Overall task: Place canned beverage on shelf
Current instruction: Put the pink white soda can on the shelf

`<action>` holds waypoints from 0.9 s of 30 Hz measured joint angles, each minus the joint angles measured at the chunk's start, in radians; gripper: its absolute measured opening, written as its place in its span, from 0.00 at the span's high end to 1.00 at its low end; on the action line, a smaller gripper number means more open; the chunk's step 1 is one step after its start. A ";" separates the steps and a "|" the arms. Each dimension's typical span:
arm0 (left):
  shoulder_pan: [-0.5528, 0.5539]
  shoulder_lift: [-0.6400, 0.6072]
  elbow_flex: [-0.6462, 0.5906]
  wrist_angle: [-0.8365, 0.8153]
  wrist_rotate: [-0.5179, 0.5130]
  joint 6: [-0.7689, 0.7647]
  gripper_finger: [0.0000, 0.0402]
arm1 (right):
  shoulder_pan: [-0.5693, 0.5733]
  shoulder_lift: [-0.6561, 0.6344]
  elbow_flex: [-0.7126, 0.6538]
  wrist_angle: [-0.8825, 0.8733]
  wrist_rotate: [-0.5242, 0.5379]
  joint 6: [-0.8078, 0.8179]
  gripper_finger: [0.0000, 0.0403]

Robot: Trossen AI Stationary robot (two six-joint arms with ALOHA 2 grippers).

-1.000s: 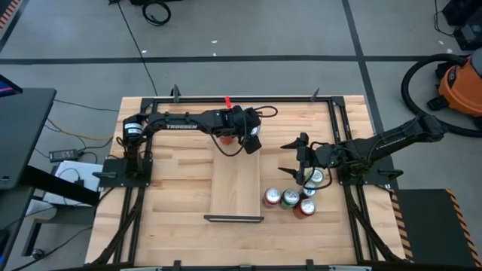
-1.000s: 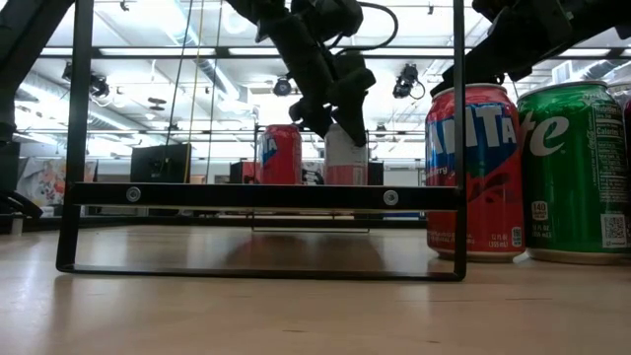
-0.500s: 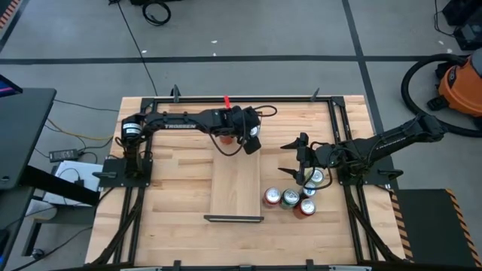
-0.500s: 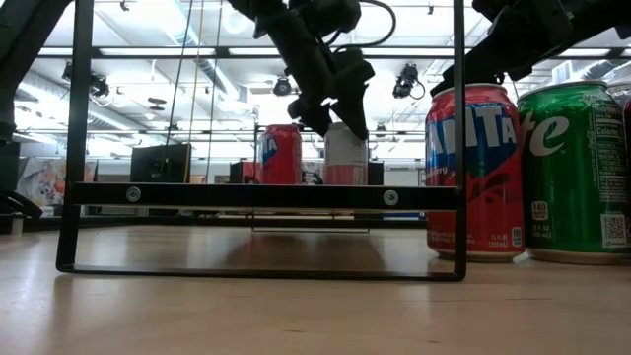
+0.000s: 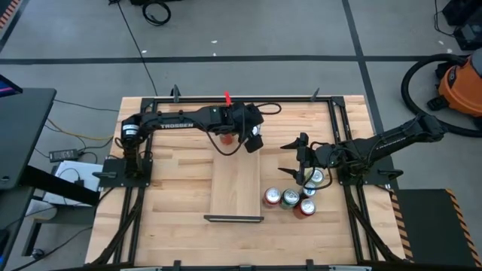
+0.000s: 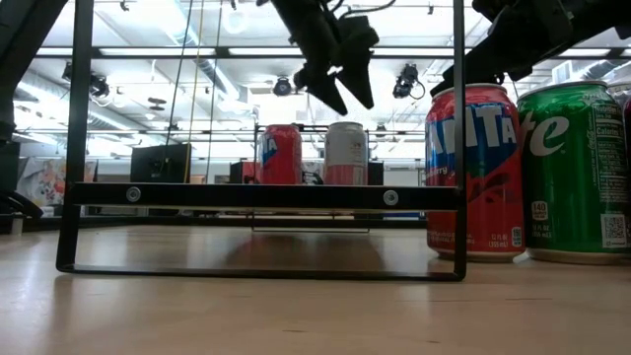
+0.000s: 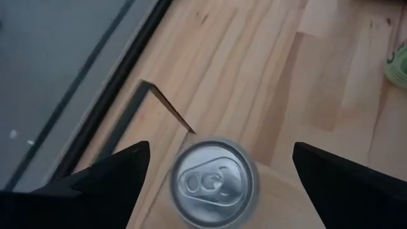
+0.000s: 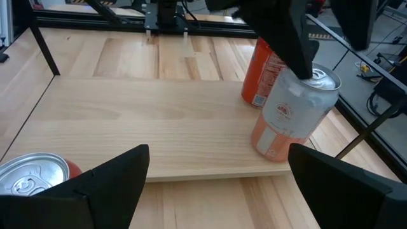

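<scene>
The shelf (image 5: 236, 184) is a light-wood plank with black end frames, lying in the middle of the table. A silver-and-pink can (image 6: 345, 153) stands upright on its base at the shelf's far right corner. It also shows in the right wrist view (image 8: 292, 117) and from above in the left wrist view (image 7: 214, 182). A red can (image 5: 226, 138) stands beside it. My left gripper (image 6: 353, 104) is open and empty, pointing down just above the silver-and-pink can, a finger to either side. My right gripper (image 5: 294, 162) is open and empty, to the right of the shelf.
Several cans (image 5: 290, 198) stand in a cluster on the table right of the shelf, just on the near side of my right gripper; a red one (image 6: 468, 173) and a green one (image 6: 577, 173) show in the low view. The shelf's near black frame (image 6: 261, 195) stands upright.
My left gripper has risen straight up from around the top of the silver-and-pink can and now hangs clear above it. The can stays upright in the same place on the shelf.
</scene>
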 joint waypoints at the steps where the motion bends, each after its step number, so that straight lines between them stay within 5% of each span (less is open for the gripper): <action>1: -0.006 0.000 0.013 -0.005 -0.010 0.007 0.01 | 0.000 0.000 0.000 0.000 0.000 0.000 0.04; 14: -0.151 0.000 0.061 -0.108 -0.142 0.239 0.01 | 0.000 0.000 0.000 -0.004 0.000 0.000 0.04; 27: -0.149 0.002 -0.073 0.154 -0.021 0.319 0.01 | 0.006 -0.024 0.000 -0.009 0.011 -0.001 0.04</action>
